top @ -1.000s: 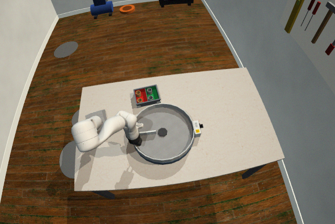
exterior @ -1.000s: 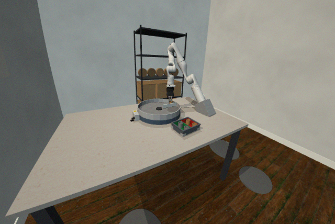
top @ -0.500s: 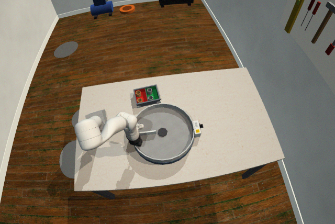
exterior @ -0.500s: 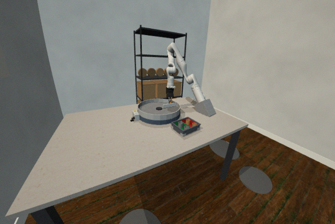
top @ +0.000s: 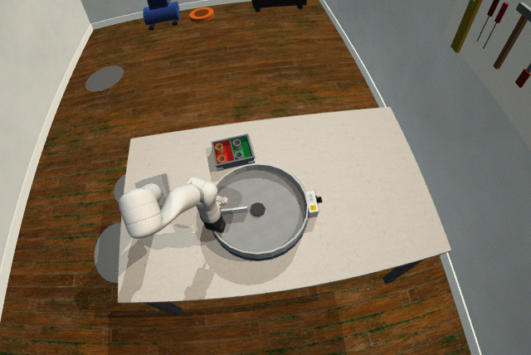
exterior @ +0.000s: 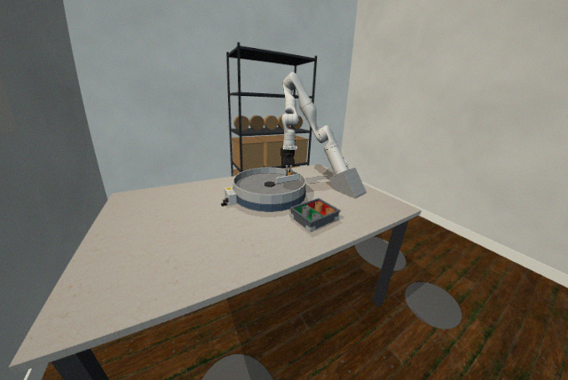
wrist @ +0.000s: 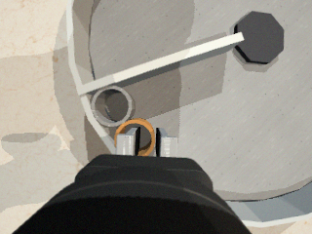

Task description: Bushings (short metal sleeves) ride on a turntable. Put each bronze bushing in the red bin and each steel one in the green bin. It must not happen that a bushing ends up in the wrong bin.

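Observation:
My gripper (exterior: 288, 170) (wrist: 147, 137) is partly open, low at the turntable's (top: 274, 196) left rim. A bronze bushing (wrist: 139, 121) stands upright under and beside the fingertips. The left finger overlaps its ring and the right finger is just right of it, so it is off-centre and not gripped. A steel bushing (wrist: 130, 106) stands at its upper left in the wrist view, very close to it, against the rim end of the white bar. The red bin (top: 227, 153) (exterior: 327, 207) holds two bronze bushings; the green bin (top: 246, 148) holds two steel ones. Finger depth is unclear.
The white bar (top: 236, 209) (wrist: 171, 64) runs from the rim towards the dark hub (top: 257, 209) (wrist: 259, 37). The raised rim wall (top: 295, 182) surrounds the disc. A small white box (top: 312, 204) sits at the rim's right. The two bins share one grey tray behind the turntable.

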